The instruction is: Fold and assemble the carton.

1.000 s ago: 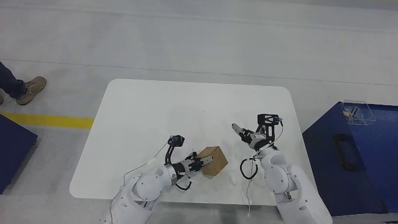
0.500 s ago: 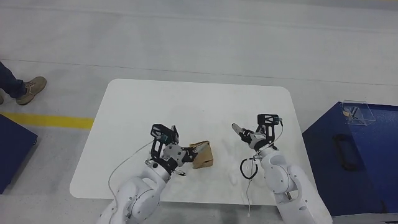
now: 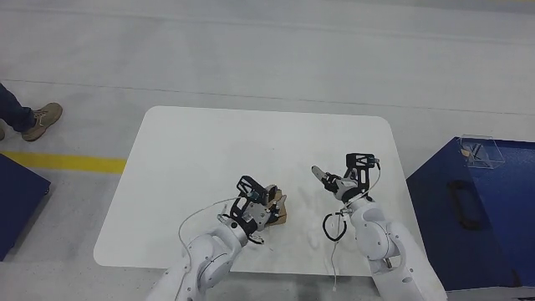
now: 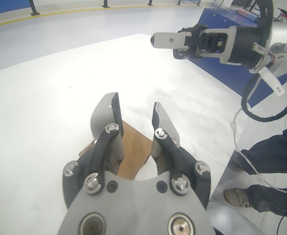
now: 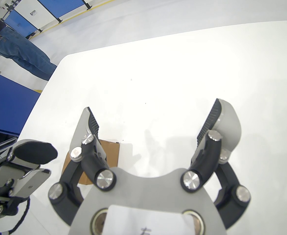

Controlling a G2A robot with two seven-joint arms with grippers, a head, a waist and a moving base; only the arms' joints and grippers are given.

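In the top view, the brown carton (image 3: 281, 211) sits on the white tabletop (image 3: 192, 150) near its front edge, with the left end effector (image 3: 266, 205) right over it. The left wrist view shows that end effector's fingers slightly apart, with the carton beneath them. In the right wrist view, the right end effector (image 5: 155, 113) is spread wide and empty, and the carton lies beyond one finger.

The carton (image 3: 280, 211) lies on the bench (image 3: 209, 150) toward its near edge, under the left gripper (image 4: 135, 101). The right gripper (image 5: 155, 106) hangs to the carton's right, apart from it.
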